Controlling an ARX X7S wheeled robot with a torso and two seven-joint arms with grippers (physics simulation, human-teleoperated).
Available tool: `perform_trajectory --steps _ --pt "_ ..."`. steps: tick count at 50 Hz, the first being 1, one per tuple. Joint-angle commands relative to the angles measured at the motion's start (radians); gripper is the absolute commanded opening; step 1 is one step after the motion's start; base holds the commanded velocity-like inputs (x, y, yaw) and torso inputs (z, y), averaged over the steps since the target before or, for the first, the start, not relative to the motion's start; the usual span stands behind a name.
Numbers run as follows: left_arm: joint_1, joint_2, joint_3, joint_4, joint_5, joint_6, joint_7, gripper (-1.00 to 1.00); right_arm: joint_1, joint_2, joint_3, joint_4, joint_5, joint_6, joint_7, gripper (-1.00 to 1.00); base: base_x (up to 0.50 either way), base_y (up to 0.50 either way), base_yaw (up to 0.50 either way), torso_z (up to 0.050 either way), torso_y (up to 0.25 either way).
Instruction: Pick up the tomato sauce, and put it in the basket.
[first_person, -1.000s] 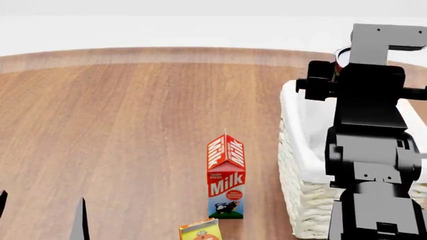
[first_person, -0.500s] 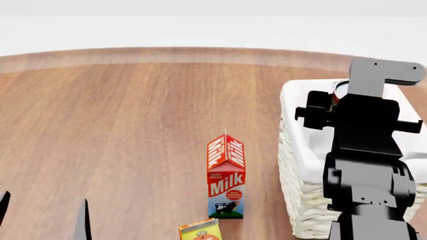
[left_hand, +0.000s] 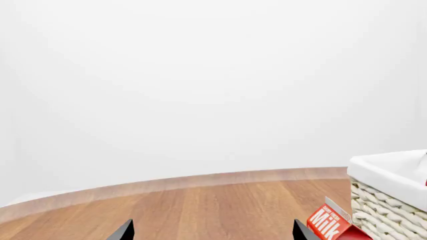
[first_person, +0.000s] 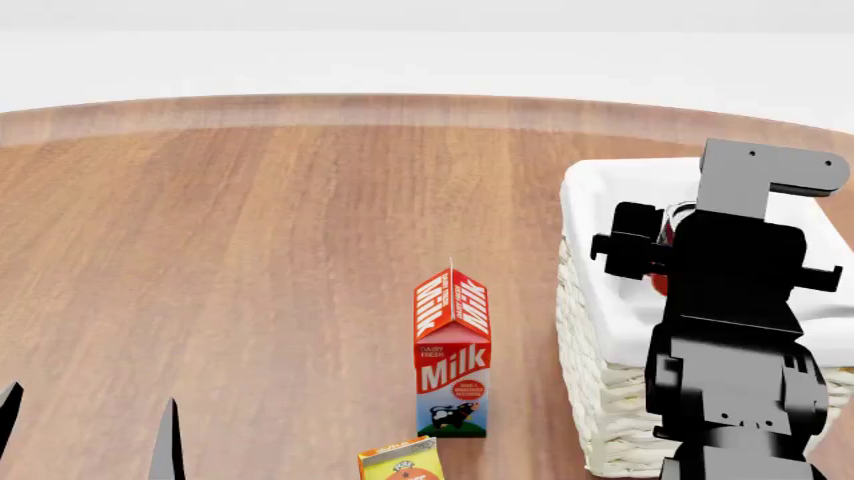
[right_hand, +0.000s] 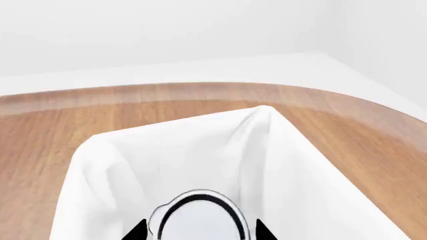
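Right end effector grips tomato sauce (upright) inside basket.

Your right arm shows as blocky matte-black housings dotted with small screw holes. Its topmost bracket is black. Your left gripper ends in thin black pointed fingertips.

— What has moved? 
— The right gripper has sunk, carrying the tomato sauce from above the far rim into the basket.
— And now? 
— White lining surrounds the can on all sides.
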Motion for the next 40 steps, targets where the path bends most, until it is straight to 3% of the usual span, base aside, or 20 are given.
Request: perform_trajectory --steps 1,16,31,33,34,37,38,40 --pt "-0.001 -0.003 0.002 0.001 -0.002 0.000 -0.004 1.00 0.003 0.000 0.010 0.000 -0.015 0.008 0.001 1.00 0.00 0.00 0.00 0.000 0.000" --pt "-0.003 -0.005 0.007 -0.004 -0.004 0.003 -0.007 1.00 0.013 -0.008 0.004 0.000 -0.019 -0.029 -0.011 1.00 0.00 0.00 0.00 0.000 0.000" --pt "-0.003 -0.009 0.015 -0.005 -0.002 0.006 -0.011 1.00 0.078 -0.030 0.035 -0.002 0.004 -0.312 -0.142 1.00 0.00 0.00 0.00 0.000 0.000" --pt "-0.003 -0.009 0.016 -0.004 -0.002 0.004 -0.011 1.00 0.042 -0.034 0.043 -0.124 0.021 -0.285 -0.172 1.00 0.00 0.00 0.00 0.000 0.000" --pt "-0.004 -0.010 0.016 -0.003 -0.001 0.004 -0.012 1.00 -0.062 -0.040 0.047 -0.274 0.037 -0.151 -0.180 1.00 0.00 0.00 0.00 0.000 0.000" --pt "-0.004 -0.010 0.018 -0.005 0.000 0.005 -0.013 1.00 -0.191 -0.050 0.067 -0.724 0.081 0.033 -0.187 1.00 0.00 0.00 0.00 0.000 0.000" --pt "-0.005 -0.010 0.020 -0.007 0.001 0.006 -0.012 1.00 -0.214 -0.049 0.065 -0.862 0.082 0.044 -0.186 1.00 0.00 0.00 0.00 0.000 0.000" --pt "-0.006 -0.010 0.021 -0.008 0.001 0.007 -0.012 1.00 -0.245 -0.052 0.072 -0.939 0.093 -0.009 -0.193 1.00 0.00 0.00 0.00 0.000 0.000"
